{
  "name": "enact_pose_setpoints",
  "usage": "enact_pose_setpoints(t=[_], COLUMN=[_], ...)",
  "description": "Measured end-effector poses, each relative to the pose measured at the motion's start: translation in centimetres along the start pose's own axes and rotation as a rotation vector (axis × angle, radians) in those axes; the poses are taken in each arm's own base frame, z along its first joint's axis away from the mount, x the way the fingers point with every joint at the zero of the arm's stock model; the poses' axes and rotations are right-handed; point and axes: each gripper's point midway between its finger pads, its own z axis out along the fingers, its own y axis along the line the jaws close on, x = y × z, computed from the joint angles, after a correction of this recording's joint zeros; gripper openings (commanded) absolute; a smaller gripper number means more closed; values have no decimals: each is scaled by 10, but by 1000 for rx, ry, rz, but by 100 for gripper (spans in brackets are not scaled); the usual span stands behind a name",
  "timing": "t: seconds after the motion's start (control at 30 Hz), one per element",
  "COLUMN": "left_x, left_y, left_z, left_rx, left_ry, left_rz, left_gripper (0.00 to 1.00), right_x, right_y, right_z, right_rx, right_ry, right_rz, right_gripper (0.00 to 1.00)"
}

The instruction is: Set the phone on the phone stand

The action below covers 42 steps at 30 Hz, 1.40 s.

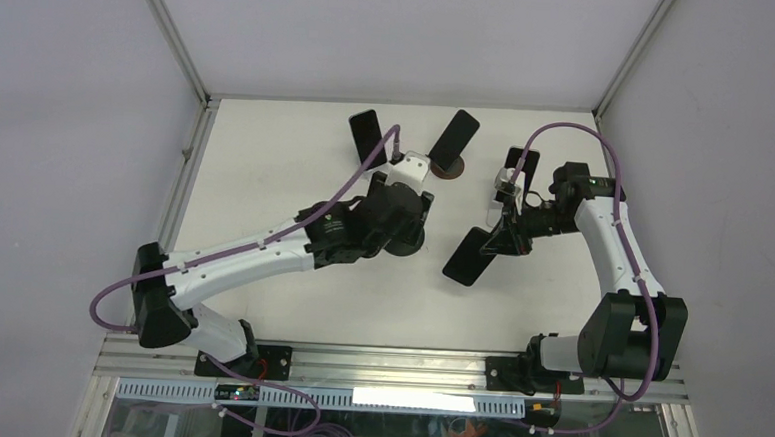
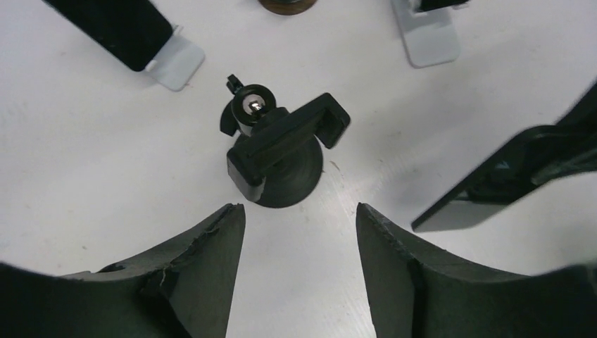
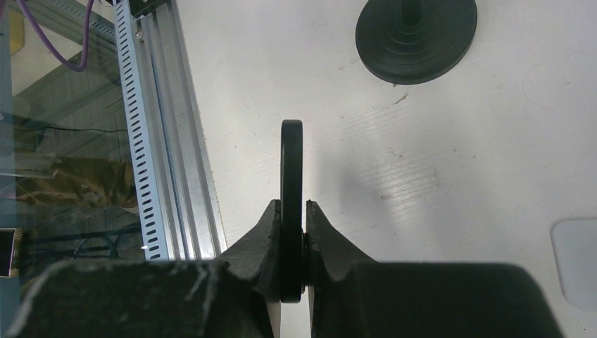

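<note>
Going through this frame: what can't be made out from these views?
- Stand: top view, mostly hidden under the left gripper; right wrist view, clamp cut off by the top edge.
- Phone: right wrist view, seen edge-on, so its face is not shown; lower end hidden between the right gripper fingers.
- Back phones: left wrist view, cut off by the top edge.

Black phone tilted, raised, black round-based clamp stand upright nearby
</note>
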Motion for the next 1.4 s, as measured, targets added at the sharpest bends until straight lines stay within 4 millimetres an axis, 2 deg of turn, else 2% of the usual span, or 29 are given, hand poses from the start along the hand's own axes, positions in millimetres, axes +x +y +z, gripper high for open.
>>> enact_pose_setpoints(t=[0.07,0.27,0.43,0.6,0.83,1.07,1.27,1.4], left_x=[4,14,14,11,7,7,8,7], left_y=[0,22,27,31,38,44,43,45], left_z=[8,24,28,29,37,43,42,42], left_rx=[-64,-234,-275,-281,-246,-198,-182,-176], left_ry=[6,25,26,28,46,55,55,53], left_rz=[33,116,147,152,153,125,140,153], left_gripper=[52,34,31,21,26,26,1,0], right_x=[0,0,0,0,-1,-1,-1,-1], right_y=[0,0,0,0,0,0,0,1], right_z=[0,0,0,0,0,0,0,1], right_rx=[0,0,0,0,-2,-2,-3,-4], right_ry=[0,0,0,-1,-3,-5,-5,-6], right_rz=[0,0,0,0,0,0,0,0], right_gripper=[0,0,0,0,0,0,0,0])
